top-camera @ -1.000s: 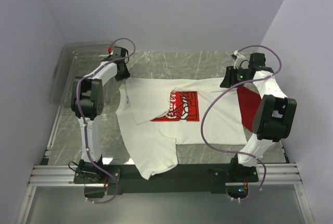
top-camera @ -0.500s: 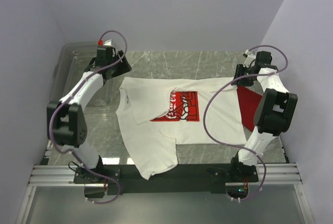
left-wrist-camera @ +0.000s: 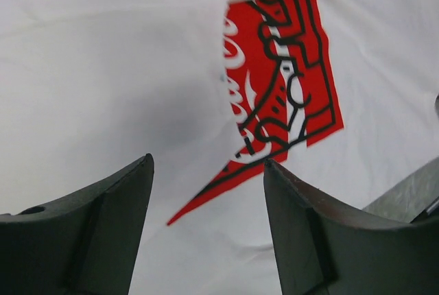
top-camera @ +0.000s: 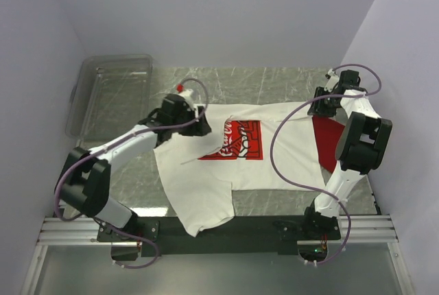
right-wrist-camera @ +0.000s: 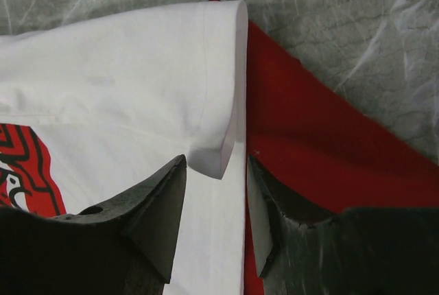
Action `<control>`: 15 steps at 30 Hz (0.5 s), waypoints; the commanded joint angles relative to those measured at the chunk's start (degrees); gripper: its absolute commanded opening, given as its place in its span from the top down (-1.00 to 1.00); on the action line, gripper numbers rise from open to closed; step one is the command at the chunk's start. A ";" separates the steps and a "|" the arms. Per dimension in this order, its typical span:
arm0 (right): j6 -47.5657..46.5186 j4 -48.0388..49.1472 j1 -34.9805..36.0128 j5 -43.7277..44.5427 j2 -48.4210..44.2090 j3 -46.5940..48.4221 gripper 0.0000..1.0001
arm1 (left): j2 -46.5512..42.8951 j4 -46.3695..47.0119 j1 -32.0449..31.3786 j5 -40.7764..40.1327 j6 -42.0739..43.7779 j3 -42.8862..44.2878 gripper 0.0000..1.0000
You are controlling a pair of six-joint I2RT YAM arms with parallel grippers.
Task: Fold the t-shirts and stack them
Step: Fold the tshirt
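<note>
Left gripper (left-wrist-camera: 206, 164) hangs spread over the white t-shirt (top-camera: 199, 192) beside its red print (left-wrist-camera: 288, 82), holding nothing. Right gripper (right-wrist-camera: 216, 164), also spread, straddles the sleeve corner (right-wrist-camera: 214, 147) overlapping the red t-shirt (right-wrist-camera: 322, 158), probably to pinch it for a fold; contact is unclear.

Two t-shirts lie here: one white t-shirt (top-camera: 206, 185) with a red print and one red t-shirt (top-camera: 328, 140) touching its right edge. One clear bin (top-camera: 110, 96) sits beyond its left sleeve. Two grippers are above it, the left gripper (top-camera: 200, 127) and the right gripper (top-camera: 317, 106). There is one table (top-camera: 274, 82).
</note>
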 commanded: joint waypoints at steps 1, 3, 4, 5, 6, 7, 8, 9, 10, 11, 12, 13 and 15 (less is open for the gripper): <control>-0.11 0.83 -0.24 -1.62 -1.18 2.19 0.04 | 4.18 0.35 -5.89 -5.10 1.63 3.69 -0.38; -0.63 0.48 -0.24 -2.50 -1.27 1.93 0.04 | 7.17 0.35 -8.80 -7.99 0.84 4.58 -0.34; -0.64 0.39 -0.32 -2.59 -1.19 1.93 0.04 | 8.57 0.61 -9.59 -9.06 0.57 5.02 -0.32; -0.72 0.47 -0.41 -2.76 -1.18 1.67 0.04 | 9.11 0.70 -10.73 -9.67 0.14 5.20 -0.31; -0.72 0.47 -0.41 -3.02 -1.10 1.66 0.04 | 9.81 0.79 -11.18 -10.64 -0.13 5.46 -0.30; -0.72 0.39 -0.41 -3.03 -1.01 1.66 0.04 | 10.34 0.61 -11.79 -11.08 -0.13 6.16 -0.30; -0.64 0.39 -0.41 -3.11 -0.92 1.75 0.05 | 11.65 0.44 -12.84 -11.61 0.04 6.52 -0.30; -0.64 0.30 -0.50 -3.11 -0.75 1.66 0.04 | 12.27 0.00 -13.37 -11.79 0.04 7.13 -0.30; -0.64 0.38 -0.50 -3.29 -0.66 1.84 0.05 | 13.50 -0.52 -13.90 -11.88 0.22 8.09 -0.30; -0.64 0.39 -0.41 -3.38 -0.48 1.84 0.05 | 14.12 -0.79 -14.69 -13.62 0.48 8.54 -0.30; -0.55 0.30 -0.50 -3.46 -0.39 1.84 0.05 | 14.73 -1.05 -14.96 -14.07 0.57 8.98 -0.30; -0.63 0.30 -0.50 -3.64 -0.39 1.84 0.05 | 15.87 -1.23 -15.31 -14.60 0.57 9.68 -0.29; -0.55 0.30 -0.50 -3.73 -0.13 1.84 0.04 | 17.02 -2.20 -16.01 -15.30 0.83 10.38 -0.25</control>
